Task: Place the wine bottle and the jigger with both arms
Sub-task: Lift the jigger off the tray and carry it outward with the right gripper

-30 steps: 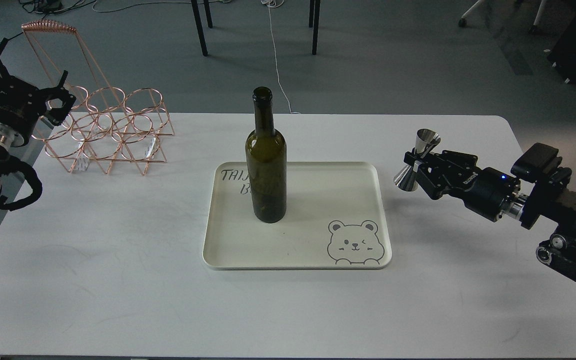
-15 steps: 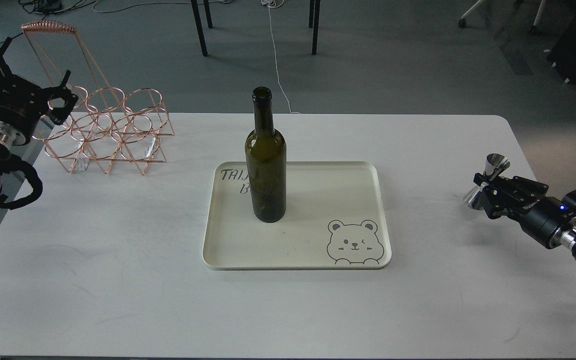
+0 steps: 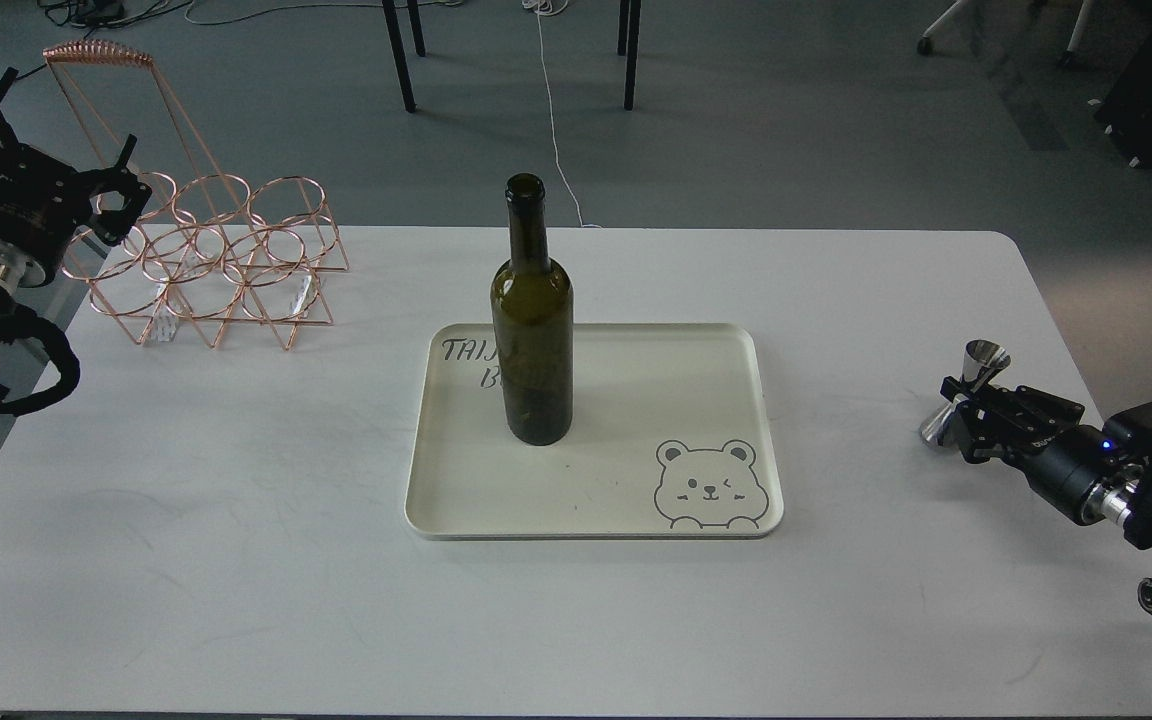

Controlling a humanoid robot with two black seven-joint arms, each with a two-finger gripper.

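The wine bottle (image 3: 532, 330), dark olive-green and unlabelled, stands upright on the back left part of the cream tray (image 3: 636, 400); no gripper touches it. My right gripper (image 3: 964, 400) is at the table's right edge, shut on the waist of the small silver jigger (image 3: 983, 356). The jigger is tilted and low over the table, well to the right of the tray. I cannot tell whether its lower cone touches the table. My left gripper (image 3: 114, 190) is open and empty at the far left, next to the copper wire rack.
A copper wire bottle rack (image 3: 211, 250) with a tall handle stands at the back left of the white table (image 3: 236, 560). The tray has a bear drawing (image 3: 711, 485) at its front right corner. Chair legs and cables lie on the floor beyond.
My right gripper has carried the jigger right and down, away from the tray towards the table's right edge. My left gripper has not moved. The bottle has not moved.
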